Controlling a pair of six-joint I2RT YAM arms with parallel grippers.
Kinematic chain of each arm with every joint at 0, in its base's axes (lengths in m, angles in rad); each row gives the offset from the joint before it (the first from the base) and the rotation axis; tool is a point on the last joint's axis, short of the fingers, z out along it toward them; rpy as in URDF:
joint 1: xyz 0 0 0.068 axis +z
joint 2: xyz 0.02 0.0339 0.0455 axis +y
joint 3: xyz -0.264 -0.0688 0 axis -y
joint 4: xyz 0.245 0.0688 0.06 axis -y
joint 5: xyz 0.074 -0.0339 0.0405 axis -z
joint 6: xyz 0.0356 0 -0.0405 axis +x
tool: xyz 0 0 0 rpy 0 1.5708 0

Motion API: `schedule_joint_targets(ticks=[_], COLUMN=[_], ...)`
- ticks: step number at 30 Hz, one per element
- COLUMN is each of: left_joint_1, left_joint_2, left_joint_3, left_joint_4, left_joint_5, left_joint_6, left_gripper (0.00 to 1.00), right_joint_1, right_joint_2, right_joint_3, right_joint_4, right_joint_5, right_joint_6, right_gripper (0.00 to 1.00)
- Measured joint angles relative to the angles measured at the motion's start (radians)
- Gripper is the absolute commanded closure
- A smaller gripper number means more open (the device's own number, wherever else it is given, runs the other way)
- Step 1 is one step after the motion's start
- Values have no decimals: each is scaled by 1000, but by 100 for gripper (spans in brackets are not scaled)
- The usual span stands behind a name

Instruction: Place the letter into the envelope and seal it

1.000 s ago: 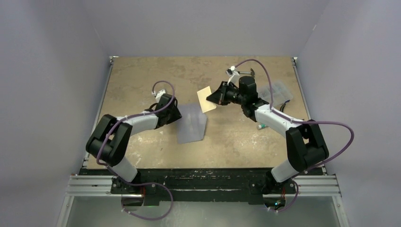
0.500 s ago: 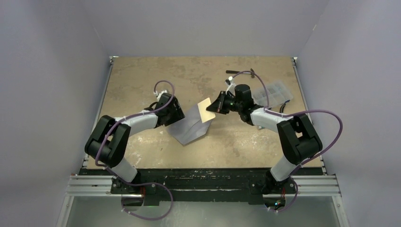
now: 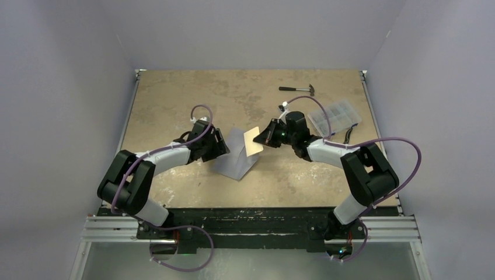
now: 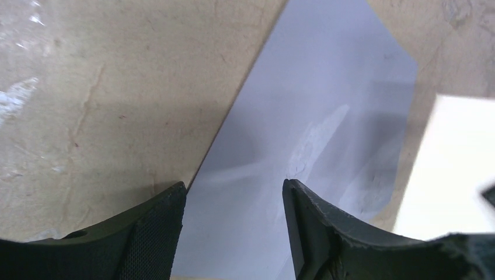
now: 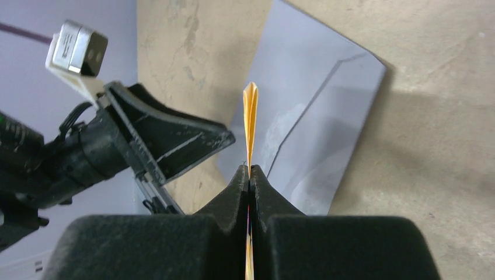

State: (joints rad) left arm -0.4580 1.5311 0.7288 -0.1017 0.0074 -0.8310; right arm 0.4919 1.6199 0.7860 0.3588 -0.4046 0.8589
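- Letter [image 3: 253, 142], cream and folded, hangs just above the table [image 3: 175, 99], pinched at one edge by the right gripper [image 3: 266, 136], whose jaws are clamped tight on it.
- In the right wrist view the sheet [image 5: 250, 111] stands edge-on, running straight out from the jaws, its free edge aimed at the envelope [image 5: 318, 116].
- Envelope [image 3: 234, 158], grey-blue, lies on the table just beyond and below that free edge, toward the robot's left. Its long axis runs roughly near-to-far with a slight slant, so it lies across the letter's line of travel.
- A crease on its face is probably the flap line. Whether the mouth gapes is too hard to tell from here.
- Left gripper [image 3: 220, 146] sits at the envelope's left edge, jaws parted and gripping nothing; its own camera shows grey-blue paper [image 4: 315, 116] under the gap.
- By my reading, the right arm carries the insertion, which turns on the letter's free edge meeting the mouth. The left arm, nearer the envelope, is placed to steady it.
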Motion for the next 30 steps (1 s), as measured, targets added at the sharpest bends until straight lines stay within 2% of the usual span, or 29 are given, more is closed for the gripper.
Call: schedule_joint_targets(ticks=[10, 18, 30], left_joint_1=[0, 0, 0], left_joint_2=[-30, -6, 29], left_joint_3=[-25, -1, 12], left_joint_4=[-28, -43, -9], left_joint_5=[85, 91, 155], left_joint_6=[4, 14, 40], left_gripper=[39, 40, 44], right_joint_1=[0, 36, 105], right_joint_2=[43, 186, 224], right_joint_3=[-26, -25, 0], right_joint_4=[18, 29, 44], right_joint_5=[99, 106, 105], right_joint_6=[68, 69, 104], right_gripper=[100, 100, 100])
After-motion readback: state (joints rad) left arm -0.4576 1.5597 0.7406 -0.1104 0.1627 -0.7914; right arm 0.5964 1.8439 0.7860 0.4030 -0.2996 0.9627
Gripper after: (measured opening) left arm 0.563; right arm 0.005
